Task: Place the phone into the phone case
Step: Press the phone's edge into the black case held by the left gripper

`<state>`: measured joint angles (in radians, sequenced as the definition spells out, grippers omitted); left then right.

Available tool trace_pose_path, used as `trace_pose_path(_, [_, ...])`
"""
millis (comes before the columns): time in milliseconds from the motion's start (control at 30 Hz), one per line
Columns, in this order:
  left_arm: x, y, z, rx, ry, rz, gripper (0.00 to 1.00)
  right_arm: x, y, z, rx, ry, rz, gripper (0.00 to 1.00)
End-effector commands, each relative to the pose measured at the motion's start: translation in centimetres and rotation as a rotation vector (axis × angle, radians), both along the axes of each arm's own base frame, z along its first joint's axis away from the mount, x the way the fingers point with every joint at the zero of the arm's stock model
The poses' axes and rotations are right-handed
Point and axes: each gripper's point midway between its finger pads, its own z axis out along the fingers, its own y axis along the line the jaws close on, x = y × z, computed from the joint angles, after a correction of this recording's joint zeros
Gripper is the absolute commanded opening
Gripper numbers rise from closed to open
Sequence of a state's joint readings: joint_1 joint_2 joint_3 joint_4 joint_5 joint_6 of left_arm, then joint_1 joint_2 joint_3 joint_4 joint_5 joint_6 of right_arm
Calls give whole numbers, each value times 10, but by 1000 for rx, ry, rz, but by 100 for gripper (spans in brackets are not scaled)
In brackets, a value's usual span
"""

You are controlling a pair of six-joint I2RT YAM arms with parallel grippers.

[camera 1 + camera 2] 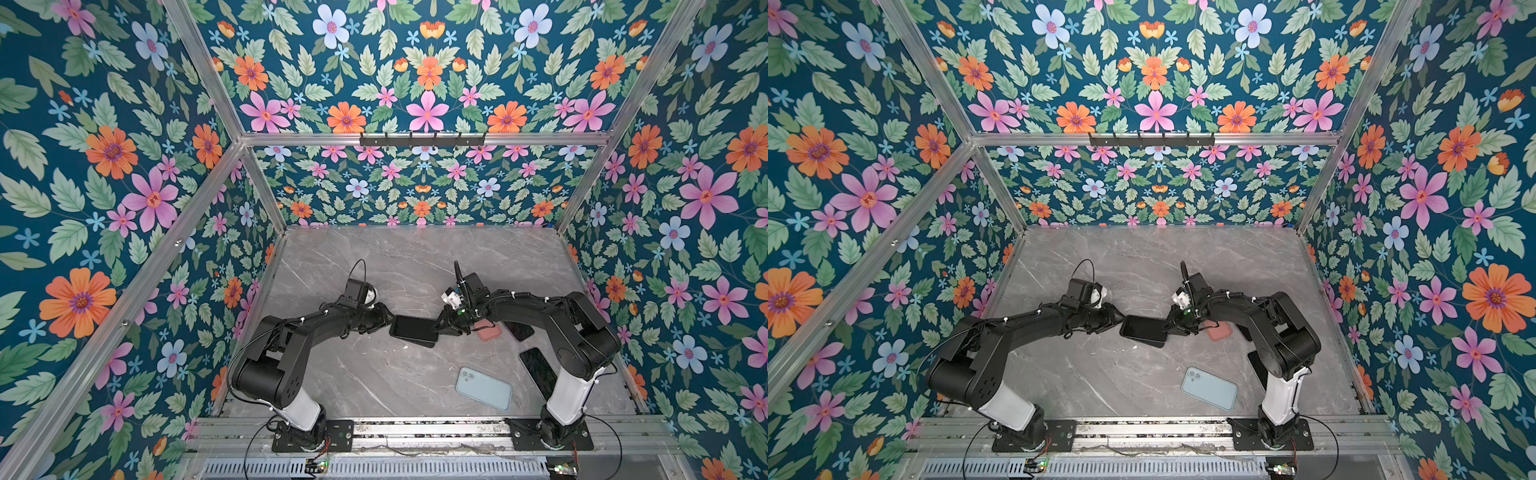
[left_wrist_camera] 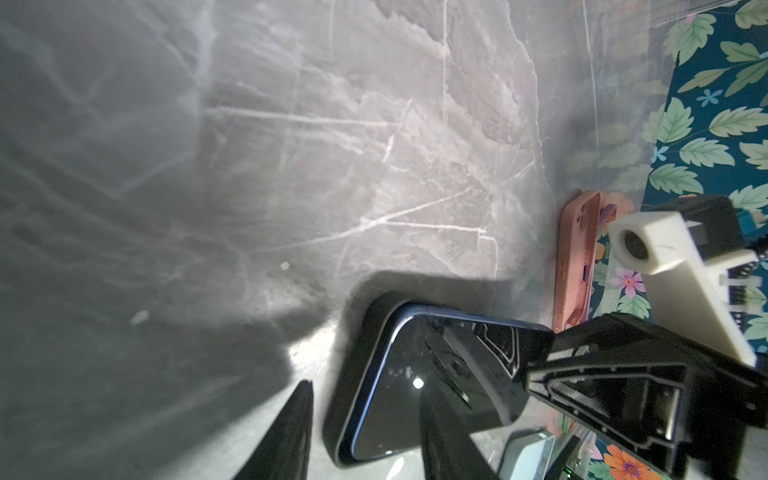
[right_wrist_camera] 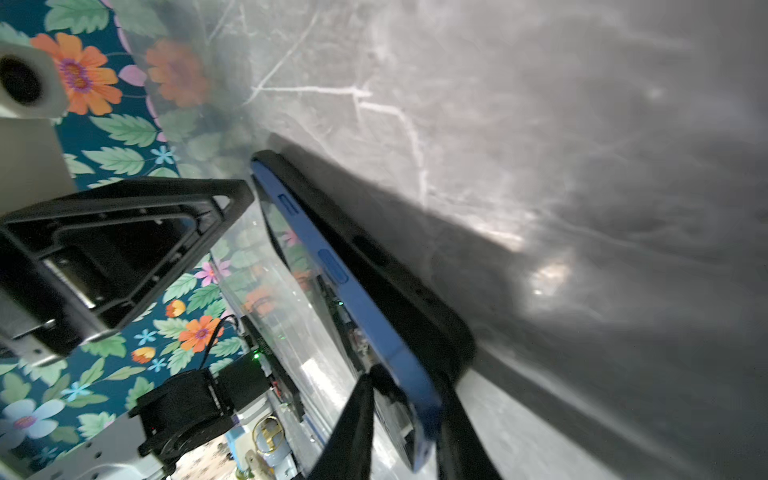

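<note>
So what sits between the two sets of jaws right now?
The blue phone, screen up, resting on the black case, spans that gap in both top views; nothing else lies there.

On my feed the phone (image 2: 415, 382) has a glossy glass face that mirrors the rig, and a satin blue rim (metal, by its look). The black case (image 3: 395, 291) is matt and rubbery. The pink case (image 2: 575, 257) looks matt and soft. The table (image 1: 374, 270) is smooth, grey and marble-look with a dull sheen; the frame (image 1: 291, 139) is brushed metal.
</note>
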<state>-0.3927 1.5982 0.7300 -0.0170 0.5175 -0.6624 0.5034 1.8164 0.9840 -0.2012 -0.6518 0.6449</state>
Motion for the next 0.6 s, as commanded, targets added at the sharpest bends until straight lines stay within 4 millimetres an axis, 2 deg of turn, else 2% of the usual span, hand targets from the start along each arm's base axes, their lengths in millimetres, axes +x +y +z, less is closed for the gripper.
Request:
trace_pose_path(0, [-3,0,0,-1,1,-17,45,-6,-12,-5,-105,-1,11,31])
trace_pose_path(167, [-6,-1,1,-10,-3,-38,48,-9,-17,3,-167,-35,22,42])
trace_pose_path(567, [0,-12,0,-39,-15,-75,48,-22,-2,-1,-85,16,2,42])
